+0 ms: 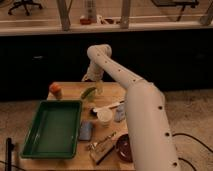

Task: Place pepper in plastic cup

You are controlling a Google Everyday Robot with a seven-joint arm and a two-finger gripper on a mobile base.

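Note:
The dark-green pepper lies tilted at the far middle of the wooden table. My gripper hangs from the white arm right above the pepper's upper end; I cannot tell whether it touches it. A small translucent plastic cup stands just right of the pepper, partly behind the gripper and faint.
A green tray fills the table's left side. An orange-topped object stands at the far left. A white round cup, a small can, a blue packet, a dark bowl and wrappers sit near my arm.

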